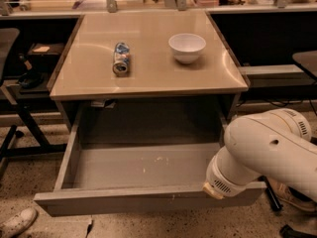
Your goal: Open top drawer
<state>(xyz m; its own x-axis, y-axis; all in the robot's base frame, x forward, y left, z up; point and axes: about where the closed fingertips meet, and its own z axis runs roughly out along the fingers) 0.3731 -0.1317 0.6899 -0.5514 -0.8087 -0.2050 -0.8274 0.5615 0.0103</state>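
The wide grey top drawer (pixel 124 200) stands pulled far out beneath the beige table top (pixel 158 76), across the lower middle of the frame. A bulky white robot arm (pixel 270 150) bends in from the lower right, its wrist down against the drawer front's right end. The gripper (pixel 214 188) sits there, mostly hidden; open or closed, I cannot tell.

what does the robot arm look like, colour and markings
The arm is glossy white with fat rounded shells, one small dark dot, and dark vent slots on the wrist collar above a tan tab. No cables show. The gripper is hidden beyond that collar, by the right end of the top drawer.
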